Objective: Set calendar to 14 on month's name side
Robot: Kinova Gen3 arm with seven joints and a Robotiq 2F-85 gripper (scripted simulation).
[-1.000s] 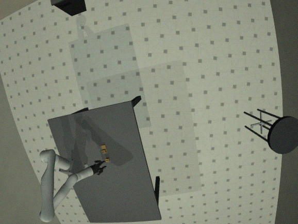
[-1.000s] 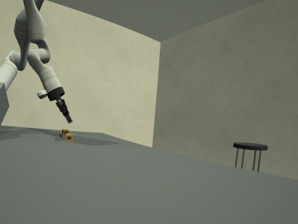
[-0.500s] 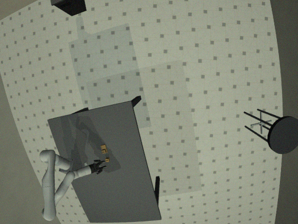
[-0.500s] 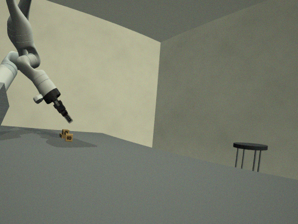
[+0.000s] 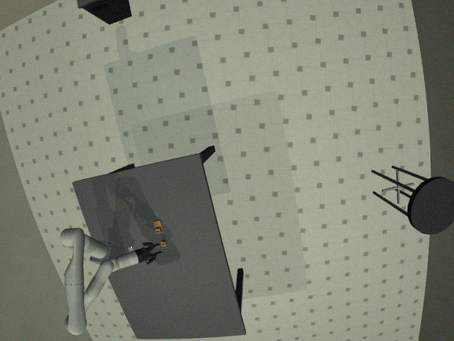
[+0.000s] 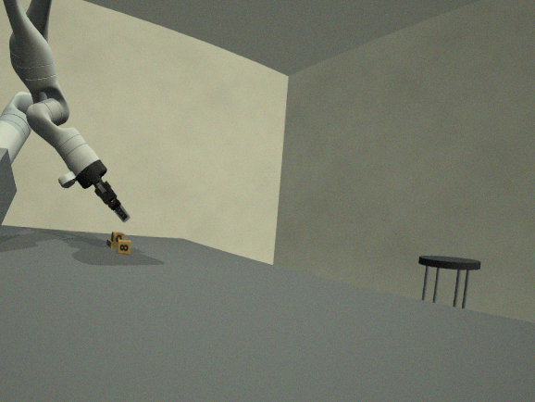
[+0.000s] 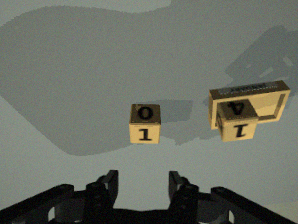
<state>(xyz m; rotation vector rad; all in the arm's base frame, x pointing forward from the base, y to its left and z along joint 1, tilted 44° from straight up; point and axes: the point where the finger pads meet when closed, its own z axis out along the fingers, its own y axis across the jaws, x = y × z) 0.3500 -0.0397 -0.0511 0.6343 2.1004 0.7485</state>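
From the top, a wood-coloured calendar tray (image 5: 160,223) (image 7: 214,95) and a separate small wooden cube (image 5: 163,243) (image 6: 124,247) (image 7: 145,125) lie near each other on the grey tabletop (image 5: 188,196) (image 6: 278,333) (image 7: 60,45). In the exterior view, black metal fingers (image 6: 123,214) (image 5: 159,249) hang above the tabletop; the separate cube shows an 8. The wrist view shows the fingers parted with nothing between them, the separate cube bearing 0 and 1, and another wooden cube (image 7: 238,121), marked 4 and 1, at the tray.
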